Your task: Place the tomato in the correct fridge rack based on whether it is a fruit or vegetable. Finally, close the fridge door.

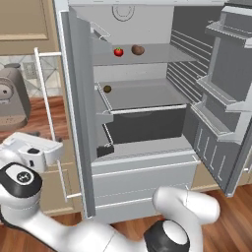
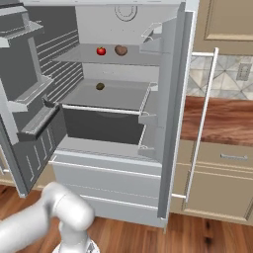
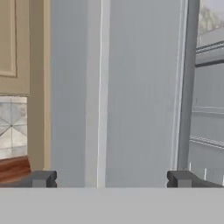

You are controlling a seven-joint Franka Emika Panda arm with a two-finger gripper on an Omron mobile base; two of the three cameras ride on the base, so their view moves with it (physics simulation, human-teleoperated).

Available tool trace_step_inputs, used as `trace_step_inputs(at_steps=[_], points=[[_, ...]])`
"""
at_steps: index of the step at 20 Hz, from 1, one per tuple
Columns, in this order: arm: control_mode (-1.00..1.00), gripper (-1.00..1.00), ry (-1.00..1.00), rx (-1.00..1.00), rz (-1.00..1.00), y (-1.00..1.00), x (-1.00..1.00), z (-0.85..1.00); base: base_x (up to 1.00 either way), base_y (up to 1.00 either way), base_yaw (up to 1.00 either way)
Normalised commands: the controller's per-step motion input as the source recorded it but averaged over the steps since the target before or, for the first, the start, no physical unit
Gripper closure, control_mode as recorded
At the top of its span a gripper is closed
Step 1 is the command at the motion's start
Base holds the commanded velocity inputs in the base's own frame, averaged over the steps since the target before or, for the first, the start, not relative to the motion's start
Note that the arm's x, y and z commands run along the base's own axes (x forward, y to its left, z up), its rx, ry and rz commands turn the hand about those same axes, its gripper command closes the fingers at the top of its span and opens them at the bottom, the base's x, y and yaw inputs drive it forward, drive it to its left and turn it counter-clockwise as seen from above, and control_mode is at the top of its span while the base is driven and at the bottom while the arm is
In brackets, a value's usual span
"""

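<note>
Wood flooring (image 1: 236,206) runs under the robot's base, with tan cabinets (image 2: 217,192) and a wooden counter (image 2: 222,118) beside the fridge (image 1: 142,182). Nearest, the claw (image 3: 111,179) stands spread wide, pinching nothing, its two dark fingertips (image 3: 41,179) far apart before the grey outer face of the left fridge door (image 3: 131,87) (a white handle bar (image 3: 101,87) runs along it). Farther in, both doors hang open. A small dark lump (image 1: 107,89) lies on the middle shelf. On the upper shelf (image 1: 162,55) sits the tomato (image 1: 118,51), just beside a brown lump (image 1: 138,49).
</note>
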Motion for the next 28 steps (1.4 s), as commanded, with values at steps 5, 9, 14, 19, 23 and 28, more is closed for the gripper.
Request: trace_step_inputs(at_steps=[5,9,14,19,23,28], points=[[-1.00,-1.00,0.00,0.00,-0.13,0.11,0.38,-0.01,0.00,0.00,0.00],[-1.00,-1.00,0.00,0.00,-0.05,0.00,0.31,0.00,0.00,0.00,0.00],[-1.00,-1.00,0.00,0.00,-0.05,0.00,0.35,0.00,0.00,0.00,0.00],[-1.00,-1.00,-0.03,0.03,0.00,-0.41,0.07,0.04,0.00,0.00,0.00],[-1.00,-1.00,-0.02,0.02,0.00,-0.48,0.15,0.04,0.00,0.00,0.00],[-1.00,-1.00,0.00,0.01,0.00,-0.55,0.16,0.06,0.00,0.00,0.00]])
